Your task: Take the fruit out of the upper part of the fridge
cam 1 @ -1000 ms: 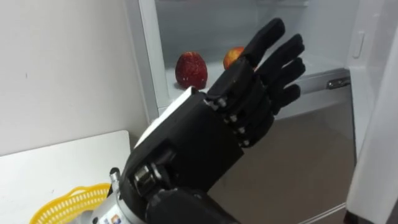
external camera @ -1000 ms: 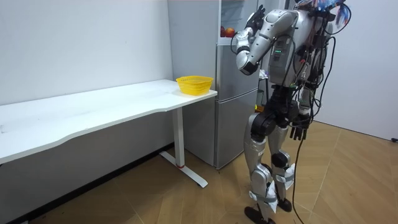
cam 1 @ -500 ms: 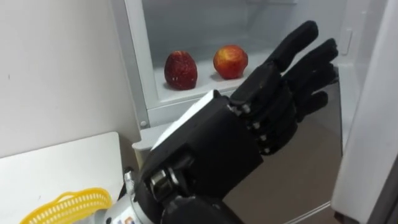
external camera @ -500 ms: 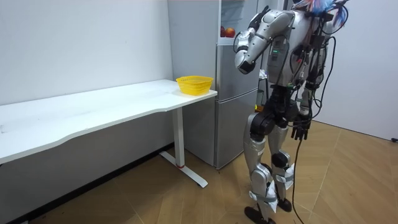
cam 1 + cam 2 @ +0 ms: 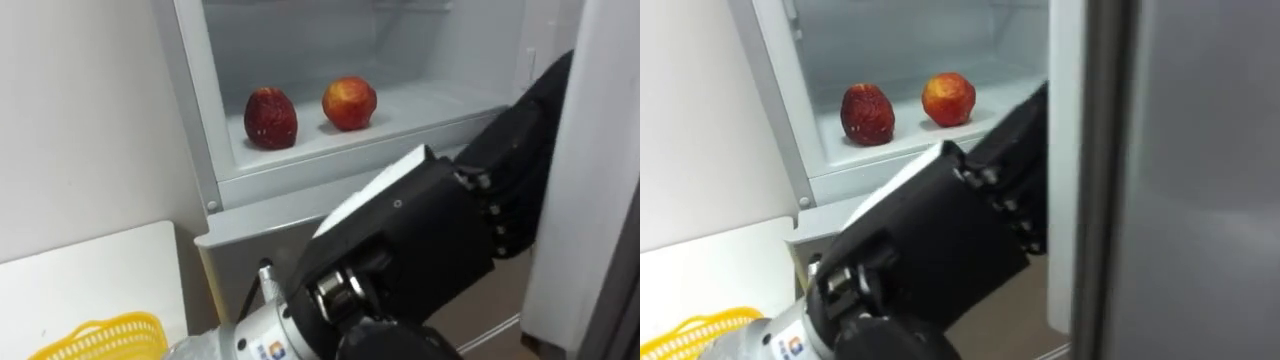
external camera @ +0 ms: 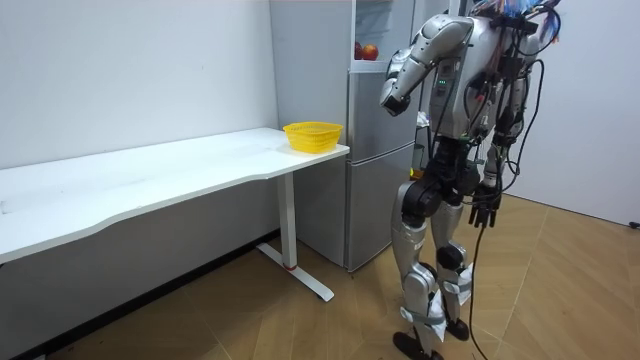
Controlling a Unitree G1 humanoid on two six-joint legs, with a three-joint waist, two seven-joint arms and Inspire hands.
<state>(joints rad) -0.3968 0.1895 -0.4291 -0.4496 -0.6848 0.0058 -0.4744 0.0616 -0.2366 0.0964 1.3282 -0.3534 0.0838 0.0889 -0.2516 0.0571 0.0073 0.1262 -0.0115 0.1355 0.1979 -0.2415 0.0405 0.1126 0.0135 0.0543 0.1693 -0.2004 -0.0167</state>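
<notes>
Since the earlier frame our left hand [image 5: 420, 240] has travelled toward 3 o'clock. It no longer covers the fruit, and its front part now goes behind the edge of the open white fridge door [image 5: 600, 140]. The whole view has shifted a little too, so the fruit did not move on its shelf.

Two pieces lie in the upper compartment, on the white shelf [image 5: 420, 100]: a dark red egg-shaped fruit [image 5: 271, 117] and, just beside it at 3 o'clock, a round red-and-yellow apple [image 5: 349, 102]. They are near each other but apart. From our left hand both lie at about 11 o'clock, and the apple is the nearer one. The egg-shaped fruit stands upright, with its long axis from 12 to 6 o'clock, while the apple has no clear long axis. We judge that the reach must turn back toward 11 o'clock.

Whether the left hand is released or clenched we cannot tell, because the door's edge hides that part. We also cannot see if it touches the door. Our right hand [image 6: 484, 212] hangs relaxed and empty at the side, well apart from the fridge. At 7 o'clock the yellow plastic mesh basket [image 5: 100, 338] is cut off by the frame.
</notes>
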